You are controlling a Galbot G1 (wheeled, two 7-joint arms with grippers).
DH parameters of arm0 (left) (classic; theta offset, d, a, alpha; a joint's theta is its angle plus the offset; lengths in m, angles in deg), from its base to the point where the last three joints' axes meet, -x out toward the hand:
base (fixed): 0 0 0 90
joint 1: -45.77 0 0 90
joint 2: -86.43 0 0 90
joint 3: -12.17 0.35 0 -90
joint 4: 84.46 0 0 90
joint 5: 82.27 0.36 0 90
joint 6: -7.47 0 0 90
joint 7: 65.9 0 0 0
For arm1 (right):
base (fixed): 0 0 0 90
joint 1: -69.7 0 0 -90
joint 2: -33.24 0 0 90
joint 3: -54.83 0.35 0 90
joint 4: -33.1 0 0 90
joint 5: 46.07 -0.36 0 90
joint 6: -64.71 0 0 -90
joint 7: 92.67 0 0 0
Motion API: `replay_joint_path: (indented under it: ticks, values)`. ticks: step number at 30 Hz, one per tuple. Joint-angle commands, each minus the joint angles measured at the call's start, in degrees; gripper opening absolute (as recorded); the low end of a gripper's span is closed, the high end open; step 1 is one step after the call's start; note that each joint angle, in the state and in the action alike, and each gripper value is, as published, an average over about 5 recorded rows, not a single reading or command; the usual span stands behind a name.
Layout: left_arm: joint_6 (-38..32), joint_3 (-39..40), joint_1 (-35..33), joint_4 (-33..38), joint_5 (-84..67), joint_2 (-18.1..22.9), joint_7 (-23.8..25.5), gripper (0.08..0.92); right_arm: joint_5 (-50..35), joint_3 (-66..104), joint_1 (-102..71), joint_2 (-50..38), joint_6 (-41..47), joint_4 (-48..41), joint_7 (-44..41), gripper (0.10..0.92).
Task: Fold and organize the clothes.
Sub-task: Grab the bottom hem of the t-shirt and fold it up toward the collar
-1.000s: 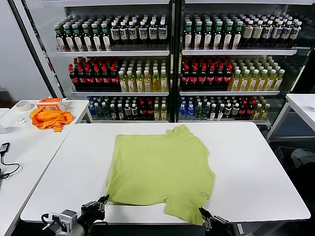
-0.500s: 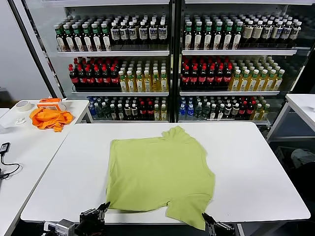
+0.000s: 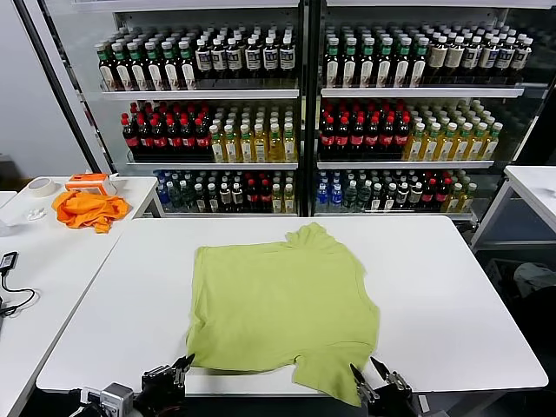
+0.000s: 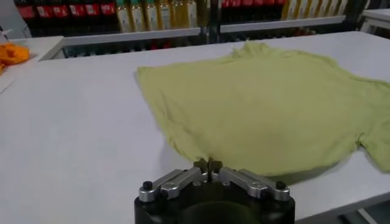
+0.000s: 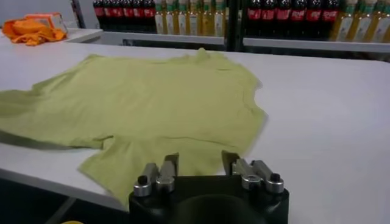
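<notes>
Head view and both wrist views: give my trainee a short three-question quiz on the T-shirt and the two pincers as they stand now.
1. True or false: the lime T-shirt lies spread on the white table, one sleeve hanging past the near edge.
2. Which pincer has its fingers apart? A) left pincer B) right pincer C) both
3. Fill in: the orange cloth lies on the ____ table, to the robot's left.

Key
1. True. The sleeve drapes over the near edge by the right pincer.
2. B. In its wrist view the right one shows a clear gap, low at the table's near edge; the left one's tips meet, near the shirt's hem, gripping its corner.
3. Side.
</notes>
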Motion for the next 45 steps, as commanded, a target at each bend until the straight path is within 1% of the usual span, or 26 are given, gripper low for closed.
replay_joint_path:
  ticks: [1,3,5,6,18,25,29,31,37,45]
  values:
    - [-0.22,0.27,0.43,-0.53,0.67,1.08,0.2,0.081,-0.11,-2.71,3.58,0.65,0.54,-3.22,-0.11,0.775]
    - [-0.24,0.31,0.28,-0.55,0.85,1.26,0.24,0.081,-0.42,-3.08,3.88,0.65,1.31,-3.34,0.12,0.801]
    - [-0.26,0.35,0.17,-0.57,0.92,1.5,0.23,0.081,-1.37,-3.26,3.98,0.67,2.64,-3.42,0.73,0.794]
    - [-0.27,0.39,0.13,-0.55,0.94,1.63,0.22,0.081,-1.95,-3.27,3.9,0.66,3.37,-3.35,1.08,0.775]
    - [-0.49,0.9,0.15,-0.82,1.71,2.11,0.25,0.081,-7.14,-2.81,2.87,0.58,8.1,-0.18,3.69,0.436]
    - [-0.91,0.97,0.57,-1.49,1.99,2.17,0.53,0.081,-6.52,-2.43,2.9,0.33,5.54,-0.44,2.73,0.228]
    - [-0.99,1.0,0.85,-1.79,1.98,2.23,0.64,0.081,-6.52,-2.0,2.84,0.18,3.6,-0.27,1.96,0.129]
    - [-0.99,0.98,0.86,-1.69,1.97,2.28,0.63,0.081,-6.93,-1.58,2.58,0.0,2.97,0.4,1.6,0.107]
    - [-1.12,0.56,-0.1,-0.98,1.78,2.08,0.75,0.081,-9.6,0.27,-1.79,-1.62,5.02,6.68,2.09,0.104]
    - [-2.01,-1.26,-3.19,0.92,1.24,0.84,0.82,0.081,-8.38,4.15,-10.68,-3.39,7.08,14.76,2.82,0.104]
